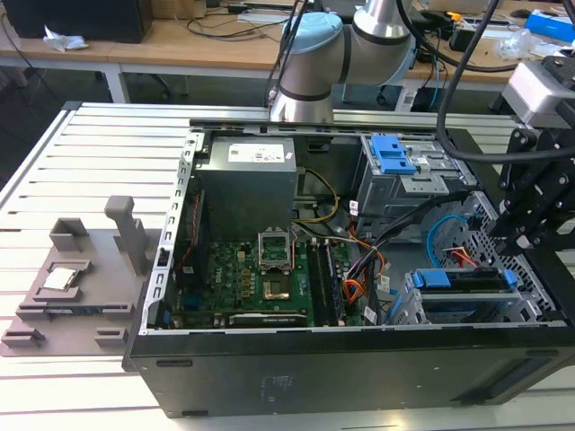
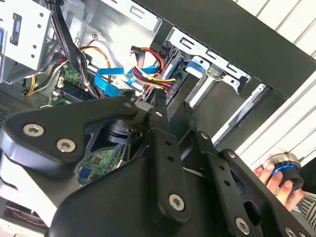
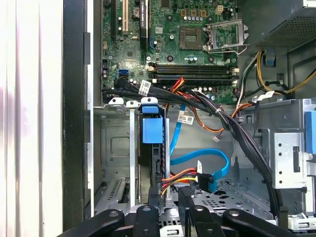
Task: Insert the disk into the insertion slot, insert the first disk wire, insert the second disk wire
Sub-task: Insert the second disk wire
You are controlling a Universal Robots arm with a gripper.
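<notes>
Gripper [image 3: 169, 197] — black, multi-link, on a silver robot arm with pale blue joint caps [image 1: 310, 54]; lowered into the open black computer case [image 1: 341, 368] over the drive bay; it is part open. Directly ahead of the gripper is the disk [image 3: 152, 131], a flat hard drive in a bright blue plastic carrier. It is seen edge-on in the first wrist view and seated in the insertion slot [image 3: 116, 148], a low silver metal cage with perforated walls. The carrier's blue tab sits at the end of the slot farther from the gripper. At the gripper's tip is a red, yellow and orange wire bundle [image 3: 180, 175], running in to the near end of the disk. Just beside the gripper is the second disk wire [image 3: 219, 165], a thin flat light blue cable curved in a loop, with its small dark plug close against the wire bundle; whether that plug is seated cannot be told. Beyond the disk is a green motherboard [image 3: 197, 39]. Off to one side of the gripper is a taller grey drive cage with a blue latch [image 1: 422, 184]. Behind the gripper, outside the case, a person's hand [image 2: 276, 180] rests on a round black knob with a blue ring [image 2: 285, 165]. Beneath everything is a white slatted table [image 1: 90, 153].
</notes>
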